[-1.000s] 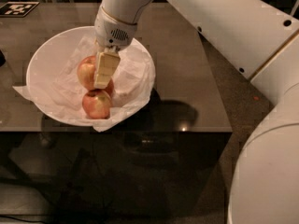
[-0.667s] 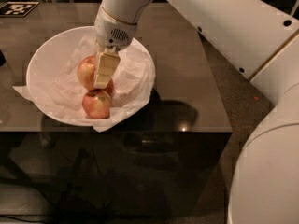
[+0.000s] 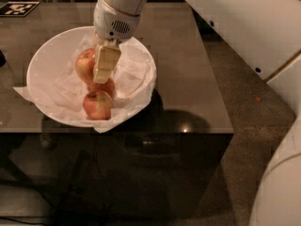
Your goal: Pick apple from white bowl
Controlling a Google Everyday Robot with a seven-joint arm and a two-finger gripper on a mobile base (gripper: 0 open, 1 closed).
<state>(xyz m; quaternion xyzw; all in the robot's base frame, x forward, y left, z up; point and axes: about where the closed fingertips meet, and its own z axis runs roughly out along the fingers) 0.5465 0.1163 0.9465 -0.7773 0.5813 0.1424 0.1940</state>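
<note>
The bench (image 3: 188, 84) carries the white bowl (image 3: 44, 53), which is lined with crumpled paper (image 3: 136, 74). The gripper (image 3: 102, 73) hangs inside the bowl, against the right side of the apple (image 3: 84, 65). Whether it is clamped cannot be determined. Two other apples (image 3: 98, 105) lie just below.

No readable text, black-and-white square marker (image 3: 18, 8) on table (image 3: 188, 55) corner, gripper (image 3: 102, 75) inside white bowl (image 3: 40, 62).
</note>
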